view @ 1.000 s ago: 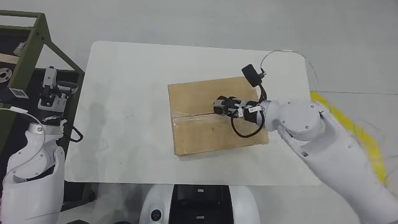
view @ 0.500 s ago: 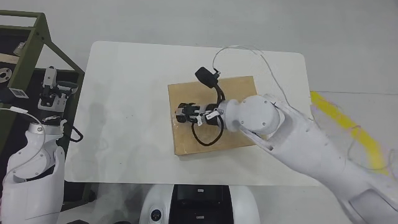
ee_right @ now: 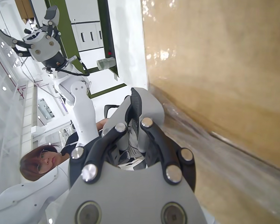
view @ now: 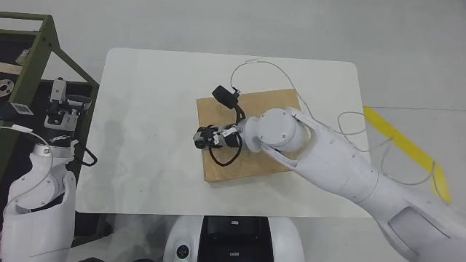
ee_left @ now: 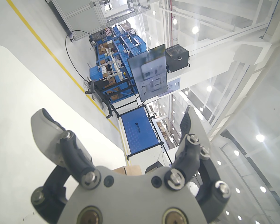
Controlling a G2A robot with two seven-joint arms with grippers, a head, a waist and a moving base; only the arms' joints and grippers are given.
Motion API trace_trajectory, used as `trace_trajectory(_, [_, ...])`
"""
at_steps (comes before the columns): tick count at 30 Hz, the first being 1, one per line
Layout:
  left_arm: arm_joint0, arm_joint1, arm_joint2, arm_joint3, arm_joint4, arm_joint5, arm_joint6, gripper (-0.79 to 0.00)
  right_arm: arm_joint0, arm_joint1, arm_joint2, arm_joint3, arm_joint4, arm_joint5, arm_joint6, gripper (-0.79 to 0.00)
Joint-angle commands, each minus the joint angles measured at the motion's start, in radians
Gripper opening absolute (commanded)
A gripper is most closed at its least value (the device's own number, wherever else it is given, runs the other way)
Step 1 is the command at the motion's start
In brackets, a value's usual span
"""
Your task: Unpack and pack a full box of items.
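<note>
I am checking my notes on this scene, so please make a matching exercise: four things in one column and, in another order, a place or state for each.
Things:
1. right tool
2. left tool
3. cardboard box
4. green rack

States:
A. closed, lying on the white table
B. open, far from the box
C. shut, over the box
D. standing on the floor beside the table

Pairs: 1-C, 2-B, 3-A, 4-D.
</note>
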Motion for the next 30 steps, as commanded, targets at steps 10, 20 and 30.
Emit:
trace_trajectory(10, [0.000,0.000,0.000,0.000,0.000,0.000,0.000,0.000,-0.007,-0.006,0.029,0.004,-0.044,0.074,0.029,-0.785])
trace_trajectory(20, [0.000,0.000,0.000,0.000,0.000,0.000,0.000,0.000,-0.072,0.016,0.078,-0.051,-0.089,0.146,0.037,-0.785])
trace_trajectory(30, [0.000,0.000,0.000,0.000,0.000,0.000,0.000,0.000,-0.195,0.072,0.200,-0.165,-0.154,0.213,0.021,-0.785])
